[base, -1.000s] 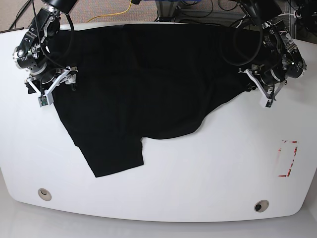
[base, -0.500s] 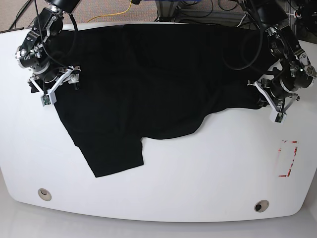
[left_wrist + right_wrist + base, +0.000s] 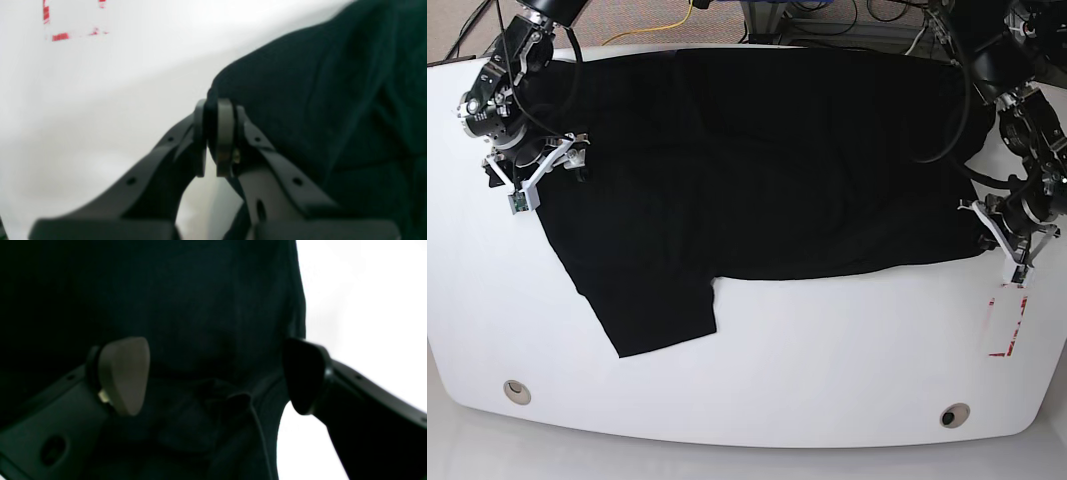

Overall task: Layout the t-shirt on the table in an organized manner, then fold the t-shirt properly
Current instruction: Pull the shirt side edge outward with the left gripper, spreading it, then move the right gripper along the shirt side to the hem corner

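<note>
The black t-shirt point(image 3: 757, 160) lies spread over the far half of the white table point(image 3: 827, 360), with one sleeve point(image 3: 657, 310) reaching toward the front. At the right of the base view my left gripper point(image 3: 989, 238) is shut on the shirt's right-hand corner. The left wrist view shows its fingertips point(image 3: 213, 133) pinching a fold of the t-shirt point(image 3: 317, 100) just above the table point(image 3: 100, 100). My right gripper point(image 3: 537, 172) stands open over the shirt's left edge. In the right wrist view its pads point(image 3: 124, 373) straddle dark t-shirt fabric point(image 3: 200, 306) without closing on it.
A red tape rectangle point(image 3: 1007, 320) marks the table just in front of the left gripper and also shows in the left wrist view as red tape point(image 3: 60, 36). Two grey grommet holes point(image 3: 517, 391) point(image 3: 954, 415) sit near the front edge. Cables point(image 3: 667, 25) lie beyond the far edge.
The left gripper has pulled the shirt's right corner outward and toward the front, stretching the lower hem into a straighter line. The right gripper has hardly moved.
</note>
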